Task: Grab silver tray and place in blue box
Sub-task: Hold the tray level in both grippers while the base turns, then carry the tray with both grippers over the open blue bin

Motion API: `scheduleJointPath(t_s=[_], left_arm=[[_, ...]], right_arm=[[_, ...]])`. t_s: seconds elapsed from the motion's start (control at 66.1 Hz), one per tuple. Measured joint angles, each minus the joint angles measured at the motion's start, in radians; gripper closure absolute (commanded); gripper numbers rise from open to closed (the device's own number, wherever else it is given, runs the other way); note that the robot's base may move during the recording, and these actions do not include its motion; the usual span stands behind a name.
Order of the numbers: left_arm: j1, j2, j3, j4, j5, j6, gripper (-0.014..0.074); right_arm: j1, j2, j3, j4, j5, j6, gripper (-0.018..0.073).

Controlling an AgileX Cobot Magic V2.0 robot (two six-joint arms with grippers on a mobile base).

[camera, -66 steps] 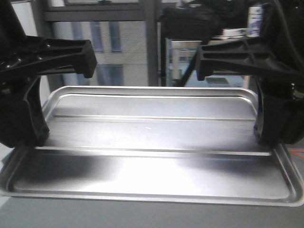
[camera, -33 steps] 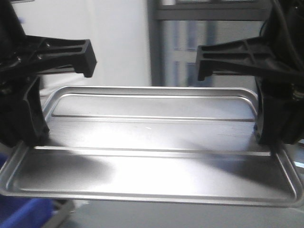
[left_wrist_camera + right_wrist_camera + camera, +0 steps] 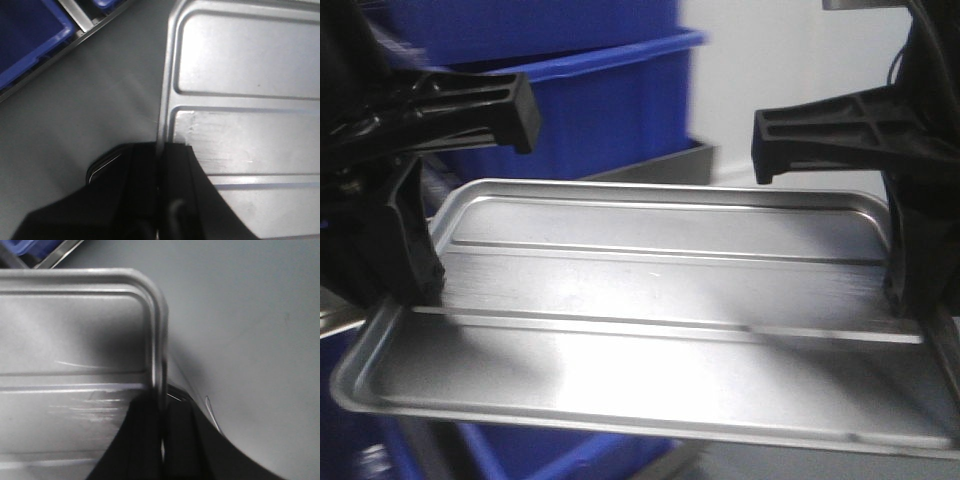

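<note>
The silver tray (image 3: 650, 300) hangs level in the air, held by its two short ends. On its left rim my left gripper (image 3: 415, 300) is shut, and on its right rim my right gripper (image 3: 910, 310) is shut. In the left wrist view the left gripper (image 3: 160, 150) pinches the edge of the silver tray (image 3: 250, 75). The right wrist view shows the right gripper (image 3: 161, 400) clamped just below a rounded corner of the silver tray (image 3: 75, 340). A blue box (image 3: 590, 110) stands behind the tray at upper left, blurred, with only its outer wall and rim showing.
A grey metal rack edge (image 3: 660, 165) runs under the blue box. More blue plastic (image 3: 550, 455) shows below the tray's front edge. The left wrist view has blue crates (image 3: 25, 35) and a metal rail (image 3: 75, 30) over grey floor (image 3: 75, 115). A white wall (image 3: 770, 70) is at the back right.
The background has swung from a window to a white wall to blue crates. The tray stays gripped at both ends and sits slightly further right in the view.
</note>
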State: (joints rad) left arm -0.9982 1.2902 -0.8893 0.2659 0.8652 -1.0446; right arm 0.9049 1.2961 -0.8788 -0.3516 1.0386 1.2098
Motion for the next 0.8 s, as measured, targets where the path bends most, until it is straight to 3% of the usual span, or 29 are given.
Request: scheduleJointPath(t_s=[0.802], left_arm=[[-0.004, 0.0, 0.0, -0.014, -0.016, 0.005, 0.07]], right_arm=[[0.002, 0.0, -0.006, 0.012, 0.052, 0.004, 0.051]])
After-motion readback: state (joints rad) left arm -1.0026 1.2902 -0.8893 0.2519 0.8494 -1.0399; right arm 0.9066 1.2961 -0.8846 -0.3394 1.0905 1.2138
